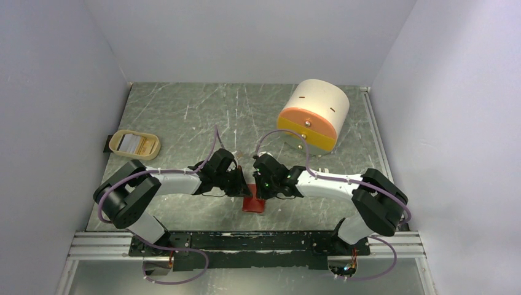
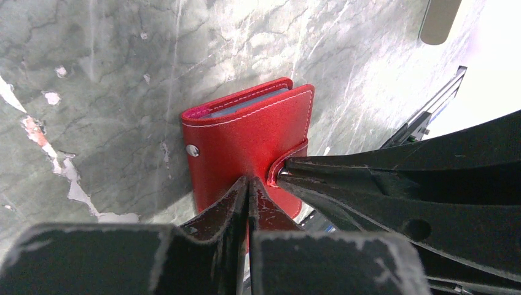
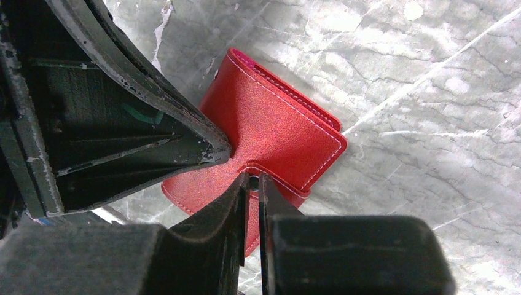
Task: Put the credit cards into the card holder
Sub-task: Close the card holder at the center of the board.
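From above, both sets of jaws meet right over the closed card holder (image 1: 253, 205) on the desk (image 1: 184, 117). What look like the credit cards (image 1: 130, 142) lie in a tray (image 1: 153, 148) well out beyond the left jaws. On the left wrist view, the left jaws are together, tips pressing the cover just beside the tab. On the right wrist view, the right jaws are clamped on that tab. I'd pin the cover firmly and peel the tab away slowly, so the snap frees without dragging the holder.

Grey veined table (image 1: 184, 117), enclosed by plain pale walls.
The top is seen to be scratched and chipped white in places. It is bounded by a back wall (image 1: 246, 37), a left wall (image 1: 49, 110) and a right wall (image 1: 454, 110). An aluminium rail (image 1: 98, 246) is fitted along the near edge.
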`<state>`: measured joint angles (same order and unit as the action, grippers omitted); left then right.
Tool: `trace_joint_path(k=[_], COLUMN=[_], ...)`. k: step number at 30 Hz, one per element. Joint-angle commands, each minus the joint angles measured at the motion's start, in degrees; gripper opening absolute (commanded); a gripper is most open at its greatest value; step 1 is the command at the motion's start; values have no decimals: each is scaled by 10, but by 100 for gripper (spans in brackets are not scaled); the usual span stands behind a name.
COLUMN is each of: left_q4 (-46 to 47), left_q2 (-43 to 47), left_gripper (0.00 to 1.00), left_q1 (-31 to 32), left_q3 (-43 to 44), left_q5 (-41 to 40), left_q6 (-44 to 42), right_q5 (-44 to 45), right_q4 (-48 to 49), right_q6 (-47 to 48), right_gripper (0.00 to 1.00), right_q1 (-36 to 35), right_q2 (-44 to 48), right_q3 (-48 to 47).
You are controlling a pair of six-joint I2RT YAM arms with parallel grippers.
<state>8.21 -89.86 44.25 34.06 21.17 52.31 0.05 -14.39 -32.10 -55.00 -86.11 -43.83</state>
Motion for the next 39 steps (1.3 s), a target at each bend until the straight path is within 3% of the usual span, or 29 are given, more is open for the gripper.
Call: trace_joint_path(k=[1, 9, 15, 23, 31, 39], left_q4=[5, 9, 28, 8, -131, -248], left_q2=[-8, -4, 22, 57, 206, 358], left_gripper=[9, 9, 9, 10, 18, 30], left_q1=[7, 9, 9, 8, 6, 6], left_q3=[-12, -8, -22, -28, 17, 70], left_q5=[-29, -18, -24, -42, -166, -267], left_q6=[-4, 3, 21, 33, 18, -18], right_q5=[17, 46, 118, 110, 183, 201], right_q4=[-3, 13, 16, 51, -71, -116], right_q6=[-10, -25, -50, -83, -53, -42], right_gripper=[13, 11, 9, 6, 16, 31], right_q1=[-10, -42, -69, -83, -80, -74], right_q2=[-41, -64, -64, -69, 69, 154], right_q3=[34, 66, 88, 113, -27, -79])
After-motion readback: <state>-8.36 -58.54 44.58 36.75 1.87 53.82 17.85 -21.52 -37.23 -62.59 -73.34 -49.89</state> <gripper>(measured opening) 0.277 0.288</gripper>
